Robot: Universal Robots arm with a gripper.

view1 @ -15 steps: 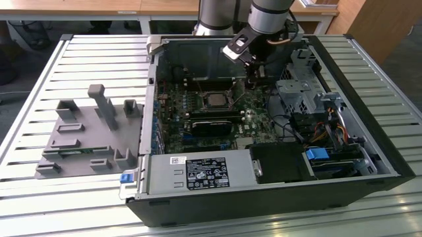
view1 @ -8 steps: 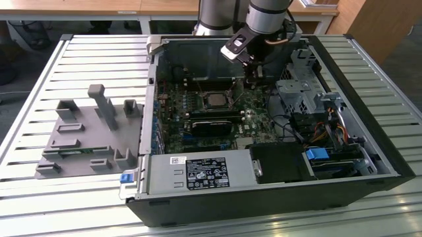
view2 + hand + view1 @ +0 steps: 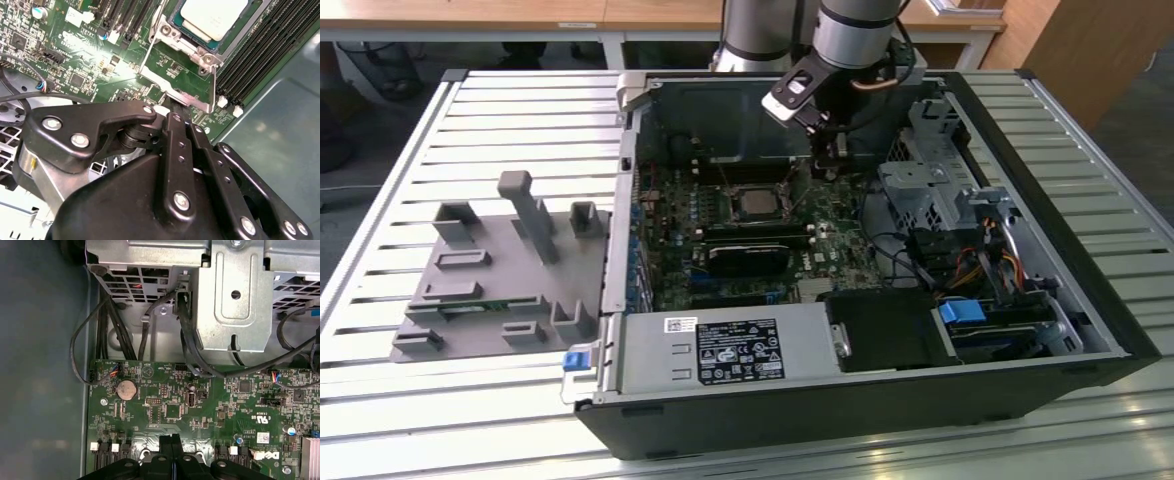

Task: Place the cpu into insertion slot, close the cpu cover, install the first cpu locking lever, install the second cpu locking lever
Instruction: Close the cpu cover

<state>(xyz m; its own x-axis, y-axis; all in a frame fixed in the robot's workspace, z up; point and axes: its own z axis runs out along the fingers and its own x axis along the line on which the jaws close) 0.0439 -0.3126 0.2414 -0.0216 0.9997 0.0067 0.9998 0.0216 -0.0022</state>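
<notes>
Exterior view: an open computer case [image 3: 1067, 300] lies on a slatted metal table [image 3: 507, 120], with a grey plastic fixture [image 3: 494, 290] at 9 o'clock from the case. The robot arm [image 3: 854, 30] comes in from 12 o'clock and reaches down into the case. Its gripper [image 3: 829, 165] hangs low over the green motherboard [image 3: 720, 270]. The cpu [image 3: 757, 203], a silvery square, lies near the gripper at about 8 o'clock from it.

In the second wrist view, the cpu [image 3: 215, 17] sits flat inside the insertion slot [image 3: 176, 21]. The cpu cover [image 3: 176, 94], a thin silver frame, is swung open and off the chip, reaching toward the gripper [image 3: 172, 114]. The black fingers [image 3: 179, 145] are drawn close together, with their tips at the cover's free edge. Whether they pinch that edge cannot be told. Long black memory slots [image 3: 260, 45] run beside the socket.

In the first wrist view, the gripper [image 3: 170, 440] points at the board near a round coin battery [image 3: 126, 388] and a metal drive cage [image 3: 235, 295].
</notes>
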